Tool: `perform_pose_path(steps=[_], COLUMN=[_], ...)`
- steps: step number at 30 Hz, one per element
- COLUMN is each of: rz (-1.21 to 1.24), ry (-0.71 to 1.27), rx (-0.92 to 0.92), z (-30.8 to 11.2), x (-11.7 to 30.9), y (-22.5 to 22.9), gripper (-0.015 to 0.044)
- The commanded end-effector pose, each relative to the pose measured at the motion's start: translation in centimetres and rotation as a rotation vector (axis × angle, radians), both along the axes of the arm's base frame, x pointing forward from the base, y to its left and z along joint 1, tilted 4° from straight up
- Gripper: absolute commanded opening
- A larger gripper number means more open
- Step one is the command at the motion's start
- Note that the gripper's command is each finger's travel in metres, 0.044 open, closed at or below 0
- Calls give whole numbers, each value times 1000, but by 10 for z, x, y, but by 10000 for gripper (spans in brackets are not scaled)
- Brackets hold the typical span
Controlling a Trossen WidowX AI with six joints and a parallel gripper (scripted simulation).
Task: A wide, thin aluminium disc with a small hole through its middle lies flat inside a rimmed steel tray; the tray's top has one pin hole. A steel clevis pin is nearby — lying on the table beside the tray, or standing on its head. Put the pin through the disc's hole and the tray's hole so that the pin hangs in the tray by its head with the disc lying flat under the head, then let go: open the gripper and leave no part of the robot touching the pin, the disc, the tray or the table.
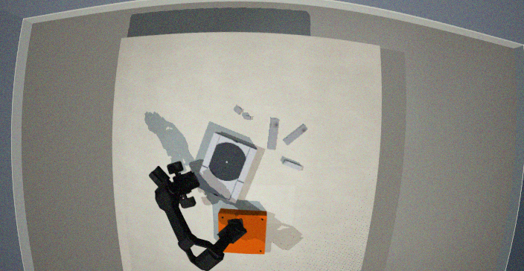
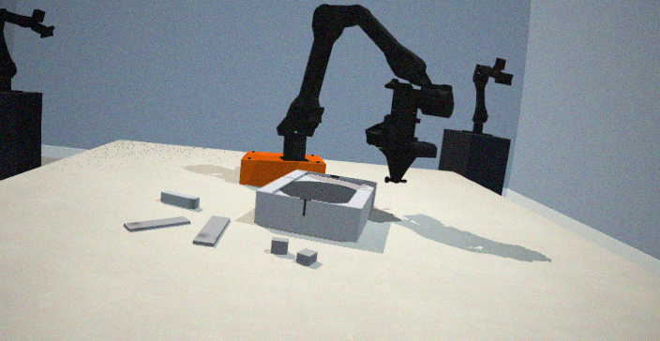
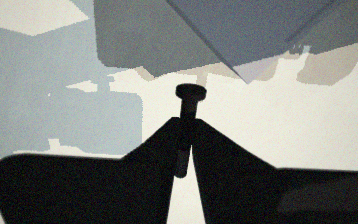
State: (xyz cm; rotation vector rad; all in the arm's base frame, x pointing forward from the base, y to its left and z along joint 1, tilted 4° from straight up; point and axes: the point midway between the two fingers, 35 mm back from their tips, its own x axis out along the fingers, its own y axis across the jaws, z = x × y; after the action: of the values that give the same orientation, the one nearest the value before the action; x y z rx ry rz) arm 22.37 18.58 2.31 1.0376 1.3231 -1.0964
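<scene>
Clevis pin held aloft, disc laid flat in the tray

The dark, slender pin (image 2: 402, 181) (image 3: 189, 107), with its round, wider head, is gripped crosswise by its shank between the fingers and is held lying roughly level above the tabletop (image 1: 316, 88) (image 2: 187, 289), beside the tray. The thin, round, dark grey disc (image 1: 228, 170) (image 2: 305, 194) is seated flat within the pale grey, box-shaped, rimmed tray (image 1: 250, 162) (image 2: 300, 218), and a small light spot is seen at its middle. The tray is set on the tabletop, its top facing up.
</scene>
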Motion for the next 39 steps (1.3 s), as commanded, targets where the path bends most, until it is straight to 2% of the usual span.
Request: perform_pose_path(steps=[1, 39], rz=[114, 1432], ry=[5, 15], rx=[3, 61], z=[0, 1], x=[1, 6], y=[1, 7], gripper=[0, 0])
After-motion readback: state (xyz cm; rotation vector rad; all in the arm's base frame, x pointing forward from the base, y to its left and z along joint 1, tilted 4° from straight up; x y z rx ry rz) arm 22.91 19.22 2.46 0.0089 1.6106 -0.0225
